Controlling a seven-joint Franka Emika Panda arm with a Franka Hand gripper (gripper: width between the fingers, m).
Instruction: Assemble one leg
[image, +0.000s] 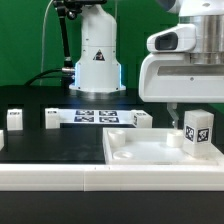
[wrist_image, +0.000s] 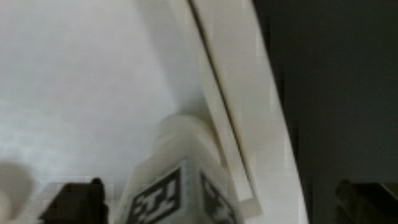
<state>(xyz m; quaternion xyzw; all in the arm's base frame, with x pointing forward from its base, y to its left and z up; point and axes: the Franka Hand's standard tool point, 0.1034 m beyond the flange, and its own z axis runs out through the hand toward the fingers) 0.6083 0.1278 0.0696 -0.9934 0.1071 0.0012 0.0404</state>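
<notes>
The claw (wrist_image: 222, 203) is open, with both fingers clear of the leg (image: 197, 131). The leg stands upright at the corner of the panel (image: 130, 150), directly below the claw, long axis vertical. Seating cannot be confirmed.

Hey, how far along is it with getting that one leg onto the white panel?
Done: the leg stands upright on the white panel, near its edge. In hand: the tool straddles it, jaws open and clear of its sides. Left: seating it fully; whether it is screwed home cannot be told.
</notes>
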